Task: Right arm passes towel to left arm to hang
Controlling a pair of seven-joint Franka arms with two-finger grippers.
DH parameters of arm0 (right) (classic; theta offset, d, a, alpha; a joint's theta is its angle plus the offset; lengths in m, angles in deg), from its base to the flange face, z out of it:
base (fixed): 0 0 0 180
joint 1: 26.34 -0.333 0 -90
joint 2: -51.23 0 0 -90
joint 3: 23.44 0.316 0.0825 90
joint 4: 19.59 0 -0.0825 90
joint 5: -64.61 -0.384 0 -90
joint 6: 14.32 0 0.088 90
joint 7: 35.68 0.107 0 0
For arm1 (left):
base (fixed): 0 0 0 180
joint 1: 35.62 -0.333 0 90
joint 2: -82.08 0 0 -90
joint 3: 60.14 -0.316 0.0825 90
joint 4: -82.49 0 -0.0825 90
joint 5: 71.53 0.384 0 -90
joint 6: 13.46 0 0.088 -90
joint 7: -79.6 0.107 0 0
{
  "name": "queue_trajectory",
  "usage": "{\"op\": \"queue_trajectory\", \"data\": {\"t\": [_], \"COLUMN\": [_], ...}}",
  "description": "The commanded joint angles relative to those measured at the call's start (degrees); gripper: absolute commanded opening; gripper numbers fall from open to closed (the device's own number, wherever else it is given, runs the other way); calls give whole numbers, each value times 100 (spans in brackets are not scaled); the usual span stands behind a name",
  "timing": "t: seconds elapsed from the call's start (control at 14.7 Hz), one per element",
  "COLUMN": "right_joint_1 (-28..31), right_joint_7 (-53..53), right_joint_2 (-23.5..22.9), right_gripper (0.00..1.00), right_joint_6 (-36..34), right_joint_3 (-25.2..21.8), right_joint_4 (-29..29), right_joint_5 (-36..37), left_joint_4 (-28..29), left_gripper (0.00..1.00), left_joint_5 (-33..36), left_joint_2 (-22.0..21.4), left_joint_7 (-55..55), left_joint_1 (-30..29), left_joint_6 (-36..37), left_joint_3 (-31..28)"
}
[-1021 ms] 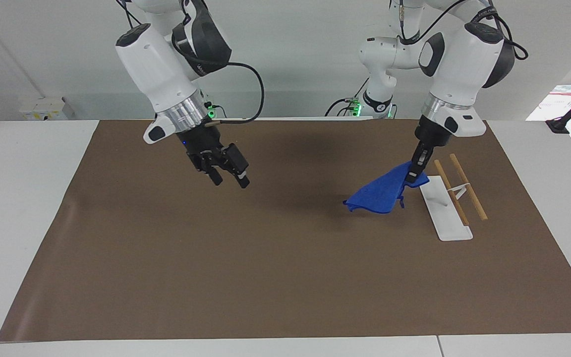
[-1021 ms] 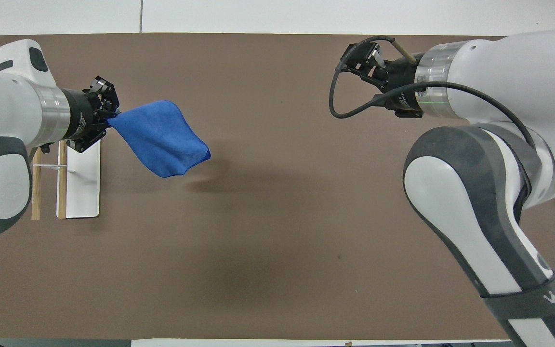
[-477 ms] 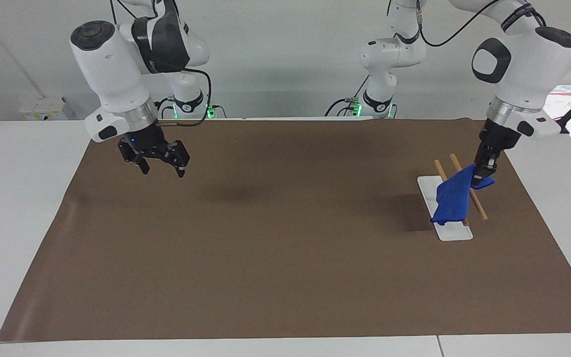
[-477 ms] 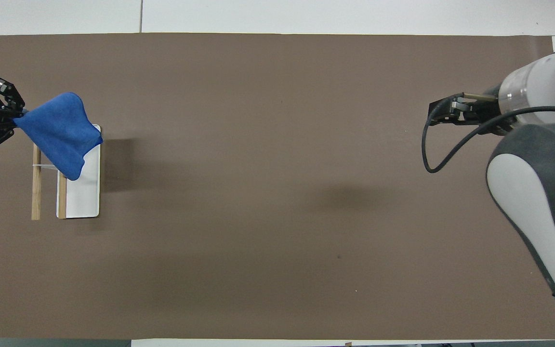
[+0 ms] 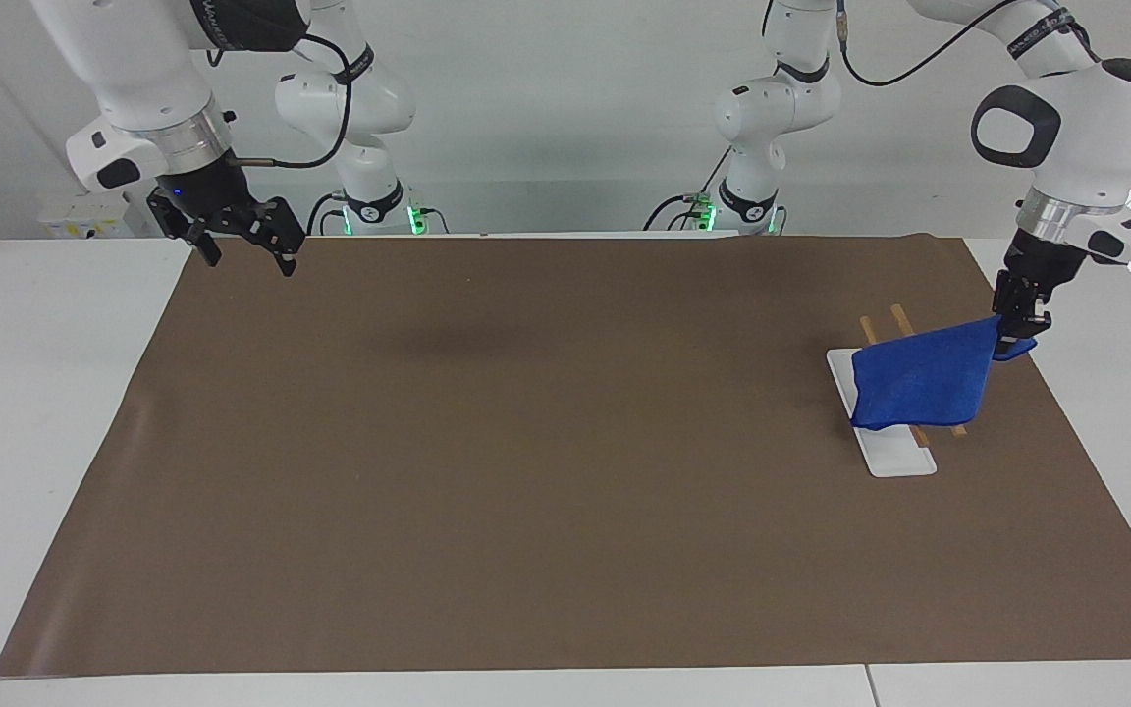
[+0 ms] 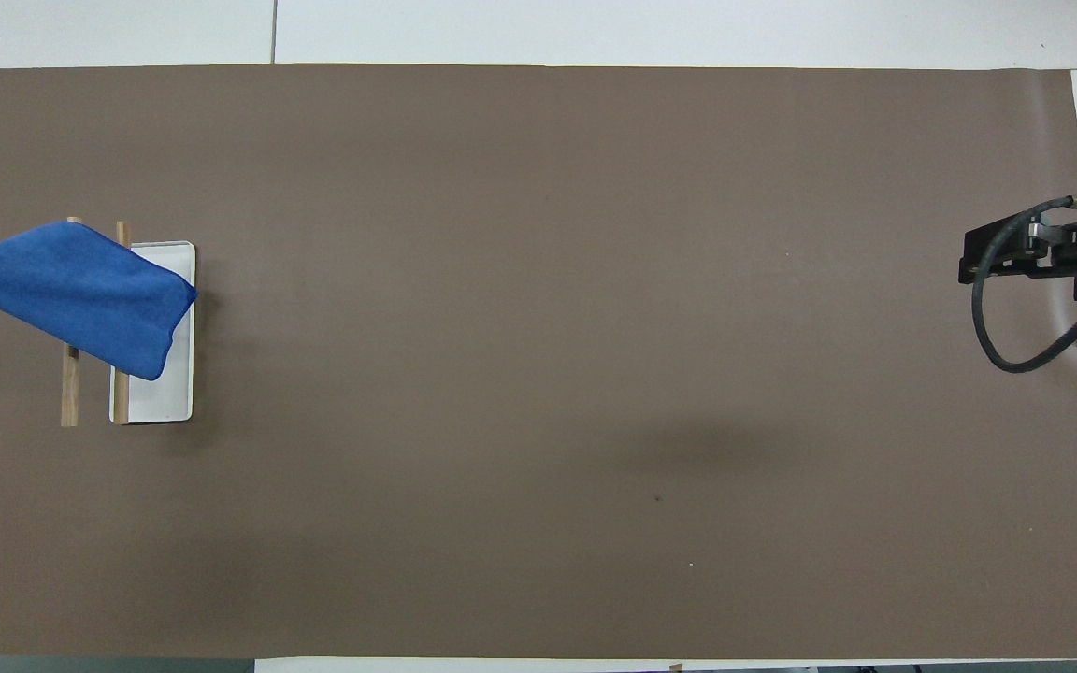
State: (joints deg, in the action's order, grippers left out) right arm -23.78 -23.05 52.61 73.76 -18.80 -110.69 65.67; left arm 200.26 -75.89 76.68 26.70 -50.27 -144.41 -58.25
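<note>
At the upper left of the facing view the right gripper hangs over the corner of the brown mat, its fingers spread and holding nothing. Toward the right of that frame the towel drapes in the air over the white rack base and its two wooden rails. At the right edge the left gripper has its fingers pressed together, pinching the towel's upper corner above the surface.
</note>
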Motion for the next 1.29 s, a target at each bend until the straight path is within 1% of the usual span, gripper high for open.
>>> {"op": "queue_trajectory", "data": {"t": [0.0, 0.2, 0.41, 0.61, 0.68, 0.75, 0.82, 0.89, 0.95, 1.02, 1.23], "right_joint_1": [51, 43, -19, 34, 51, 60, 86, -9, -219, -273, -440], "right_joint_7": [-68, -24, -15, -32, -58, -76, -85, -85, -85, -68, -76], "right_joint_2": [55, 72, 98, 99, 107, 125, 142, 143, 143, 151, 134], "right_gripper": [100, 100, 100, 100, 100, 100, 100, 100, 100, 100, 100], "right_joint_6": [16, 16, 113, -45, -106, -203, -291, -300, -309, -292, -248], "right_joint_3": [46, 46, 54, 46, 46, 28, -16, -138, -357, -428, -630], "right_joint_4": [-162, -188, -250, -197, -188, -188, -162, -162, -162, -162, -153], "right_joint_5": [62, 17, 9, 17, 17, 9, 9, -9, -18, -18, -18], "left_joint_4": [439, 765, 801, 810, 810, 801, 775, 696, 582, 398, -348], "left_gripper": [0, 0, 0, 0, 7, 38, 71, 100, 100, 100, 100], "left_joint_5": [93, 93, 85, 85, 93, 85, 85, 85, 85, 85, 93], "left_joint_2": [-173, -137, 38, 82, 82, 82, 91, 109, 152, 205, 311], "left_joint_7": [253, 263, 263, 271, 280, 332, 498, 717, 824, 869, 1219], "left_joint_1": [-257, -302, -302, -354, -415, -425, -433, -477, -477, -443, -355], "left_joint_6": [-369, -676, -782, -783, -783, -774, -756, -713, -686, -555, 190], "left_joint_3": [66, 66, 66, 66, 66, 57, 57, 57, 66, 66, 75]}}
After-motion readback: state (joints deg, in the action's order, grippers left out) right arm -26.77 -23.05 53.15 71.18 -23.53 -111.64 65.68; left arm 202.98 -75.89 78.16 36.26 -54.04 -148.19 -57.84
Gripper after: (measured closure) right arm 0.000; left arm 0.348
